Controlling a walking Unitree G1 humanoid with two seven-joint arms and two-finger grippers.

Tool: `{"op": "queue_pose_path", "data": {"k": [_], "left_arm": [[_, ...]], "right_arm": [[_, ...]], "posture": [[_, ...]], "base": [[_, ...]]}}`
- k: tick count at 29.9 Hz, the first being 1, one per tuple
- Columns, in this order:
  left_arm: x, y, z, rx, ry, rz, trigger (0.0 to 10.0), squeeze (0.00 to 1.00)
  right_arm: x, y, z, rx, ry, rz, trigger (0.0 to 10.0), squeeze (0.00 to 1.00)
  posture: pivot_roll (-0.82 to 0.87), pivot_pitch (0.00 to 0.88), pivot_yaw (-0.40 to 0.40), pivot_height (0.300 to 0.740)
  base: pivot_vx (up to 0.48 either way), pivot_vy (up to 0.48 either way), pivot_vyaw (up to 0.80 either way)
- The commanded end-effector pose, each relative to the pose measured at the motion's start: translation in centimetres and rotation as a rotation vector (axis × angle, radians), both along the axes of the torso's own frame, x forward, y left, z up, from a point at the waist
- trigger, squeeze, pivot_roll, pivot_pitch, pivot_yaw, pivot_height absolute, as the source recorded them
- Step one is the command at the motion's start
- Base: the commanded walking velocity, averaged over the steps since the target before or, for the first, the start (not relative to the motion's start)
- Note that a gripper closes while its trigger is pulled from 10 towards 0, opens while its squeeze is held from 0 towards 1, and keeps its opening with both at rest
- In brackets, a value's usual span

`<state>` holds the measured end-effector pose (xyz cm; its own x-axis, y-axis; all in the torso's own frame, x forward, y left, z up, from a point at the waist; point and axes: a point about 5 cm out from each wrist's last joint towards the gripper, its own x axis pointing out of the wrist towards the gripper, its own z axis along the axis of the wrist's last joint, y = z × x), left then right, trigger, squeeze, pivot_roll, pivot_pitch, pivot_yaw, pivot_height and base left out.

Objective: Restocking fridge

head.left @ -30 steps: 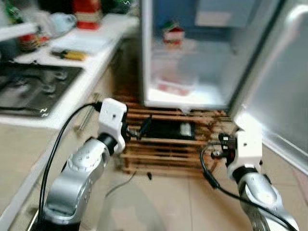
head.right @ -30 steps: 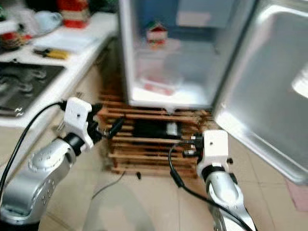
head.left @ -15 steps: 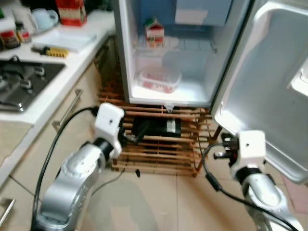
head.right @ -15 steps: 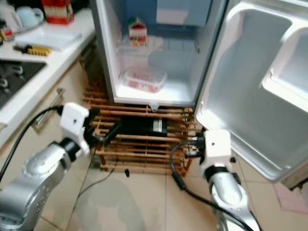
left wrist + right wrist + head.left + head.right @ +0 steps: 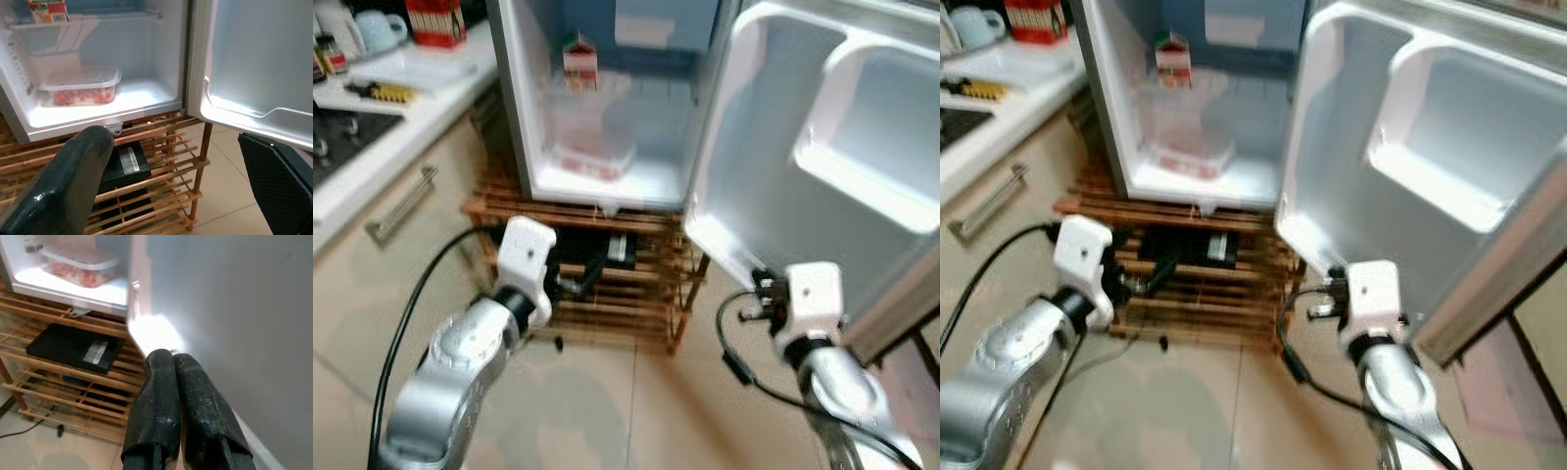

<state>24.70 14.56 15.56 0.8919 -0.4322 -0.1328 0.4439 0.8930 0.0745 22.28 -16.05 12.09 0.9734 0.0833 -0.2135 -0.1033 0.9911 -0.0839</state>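
Observation:
A small fridge (image 5: 516,117) stands open on a slatted wooden rack (image 5: 636,313), its door (image 5: 754,127) swung out to the right. Inside, a red and green carton (image 5: 578,61) sits on the upper shelf and a clear lidded box of red food (image 5: 595,157) rests on the fridge floor. My left gripper (image 5: 176,147) is open and empty, held low in front of the rack. My right gripper (image 5: 171,357) is shut on nothing and sits just below the door's lower corner.
A flat black device (image 5: 607,250) lies on a lower shelf of the rack. A white counter (image 5: 401,108) with a yellow tool, a red box and a hob runs along the left, with a cabinet handle (image 5: 401,206) below. Beige tiled floor (image 5: 636,411) lies in front.
The whole picture has shifted: the fridge now lies further left and more of the door's inner side shows, so the camera moved. Both arms keep the same pose.

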Motion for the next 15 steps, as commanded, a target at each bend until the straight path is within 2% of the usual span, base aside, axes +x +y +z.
{"op": "queue_pose_path", "data": {"k": [1,2,4,6,15], "left_arm": [[0.12,-0.45,0.29,-0.005,-0.019,-0.017,10.0,0.00],[0.16,-0.47,0.35,-0.001,-0.027,-0.015,10.0,0.00],[0.26,-0.44,0.29,-0.001,-0.022,-0.004,10.0,0.00],[0.49,-0.51,0.27,0.055,-0.051,-0.008,10.0,0.00],[0.10,-1.17,0.05,0.043,-0.042,-0.050,10.0,0.00]], "right_arm": [[0.09,-0.76,0.03,-0.015,-0.006,-0.021,10.0,0.00],[0.08,-0.79,0.02,-0.015,-0.006,-0.022,10.0,0.00],[0.05,-0.83,-0.03,-0.017,-0.004,-0.024,10.0,0.00],[-0.10,-0.81,-0.22,0.006,0.006,-0.035,10.0,0.00],[-0.01,-0.71,-0.22,0.000,-0.002,-0.047,10.0,0.00]], "posture": [[0.01,0.000,-0.010,0.740],[0.01,0.000,-0.010,0.740],[0.01,0.000,-0.009,0.740],[0.01,0.000,-0.006,0.740],[0.01,0.000,0.001,0.740]], "base": [[0.000,-0.442,0.00],[0.000,-0.442,0.00],[0.000,0.000,0.00],[0.000,0.000,0.00],[0.000,0.000,0.00]]}}
